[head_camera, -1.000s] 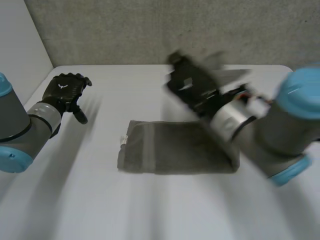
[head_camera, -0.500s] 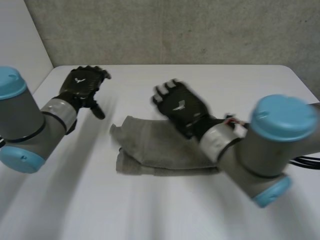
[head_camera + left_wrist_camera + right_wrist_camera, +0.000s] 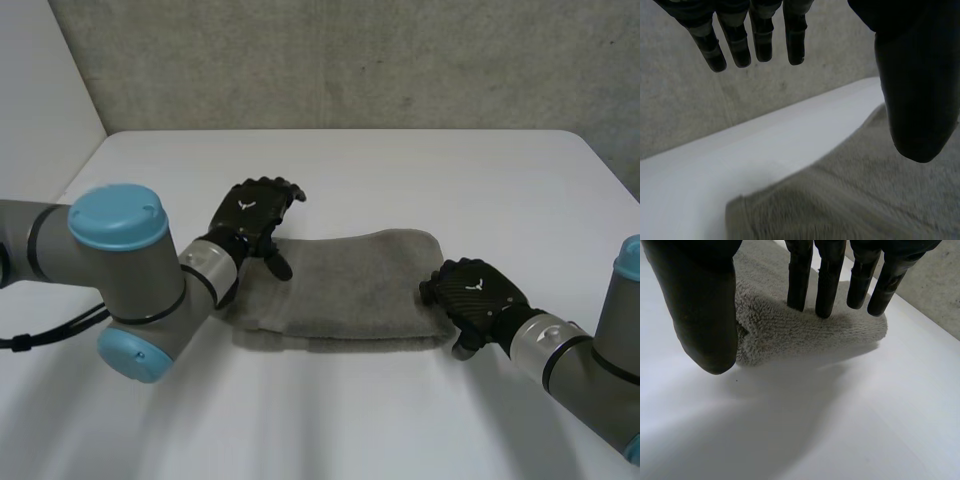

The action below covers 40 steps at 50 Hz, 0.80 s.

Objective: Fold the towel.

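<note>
Folded towel (image 3: 340, 285) lengthwise across table (image 3: 420, 180)

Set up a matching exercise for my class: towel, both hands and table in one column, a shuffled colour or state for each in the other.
1 towel
2 left hand
3 right hand
4 table

A white
B fingertips on the towel's end
C grey, folded
D fingers straight, in the air over the towel

Pairs: 1-C, 2-D, 3-B, 4-A

setting: robot lab bench | signs: bare white table (image 3: 420, 165), rough grey concrete wall (image 3: 350, 60), left arm (image 3: 115, 270), right arm (image 3: 590, 365)
</note>
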Each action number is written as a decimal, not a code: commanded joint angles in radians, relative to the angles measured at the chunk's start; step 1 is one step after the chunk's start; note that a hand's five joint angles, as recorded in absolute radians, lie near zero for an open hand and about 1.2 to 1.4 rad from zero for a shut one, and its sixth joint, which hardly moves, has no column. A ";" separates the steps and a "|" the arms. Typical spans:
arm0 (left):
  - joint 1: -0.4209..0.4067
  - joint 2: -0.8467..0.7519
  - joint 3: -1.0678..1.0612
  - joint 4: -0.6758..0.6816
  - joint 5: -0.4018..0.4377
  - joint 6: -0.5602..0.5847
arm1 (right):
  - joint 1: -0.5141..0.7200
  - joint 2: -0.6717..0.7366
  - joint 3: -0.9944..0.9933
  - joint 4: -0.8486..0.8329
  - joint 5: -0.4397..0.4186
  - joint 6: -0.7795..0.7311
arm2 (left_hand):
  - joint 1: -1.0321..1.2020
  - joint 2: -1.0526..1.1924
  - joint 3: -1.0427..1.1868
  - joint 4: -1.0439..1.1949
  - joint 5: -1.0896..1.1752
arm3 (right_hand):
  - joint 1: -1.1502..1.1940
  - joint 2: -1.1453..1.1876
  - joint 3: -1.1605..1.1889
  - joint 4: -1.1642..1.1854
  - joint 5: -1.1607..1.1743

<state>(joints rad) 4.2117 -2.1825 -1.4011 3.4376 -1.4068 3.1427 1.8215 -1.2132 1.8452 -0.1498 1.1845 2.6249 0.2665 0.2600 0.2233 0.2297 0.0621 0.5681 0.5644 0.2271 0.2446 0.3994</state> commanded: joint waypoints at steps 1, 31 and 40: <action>0.001 0.010 -0.015 -0.008 -0.038 -0.009 | 0.002 0.067 -0.011 -0.059 -0.003 -0.032 | -0.024 -0.017 -0.049 -0.055 0.006 | 0.133 0.137 -0.053 -0.070 0.128; 0.235 0.375 -0.213 0.006 -0.124 -0.092 | 0.501 0.208 -0.412 -0.112 -0.181 -0.588 | -0.041 -0.035 -0.049 -0.055 -0.011 | 0.828 0.832 -0.053 -0.070 0.822; 0.229 0.366 -0.213 0.008 -0.147 -0.099 | 0.562 0.370 -0.463 -0.108 -0.175 -0.618 | -0.047 -0.041 -0.049 -0.055 -0.017 | 0.312 0.316 -0.053 -0.070 0.307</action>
<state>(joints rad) 4.4499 -1.8097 -1.6142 3.4451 -1.5465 3.0454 2.3662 -0.9146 1.3925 -0.2573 0.9999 2.0203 0.2665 0.2600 0.2233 0.2297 0.0606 1.2253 1.2559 0.2271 0.2446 1.1095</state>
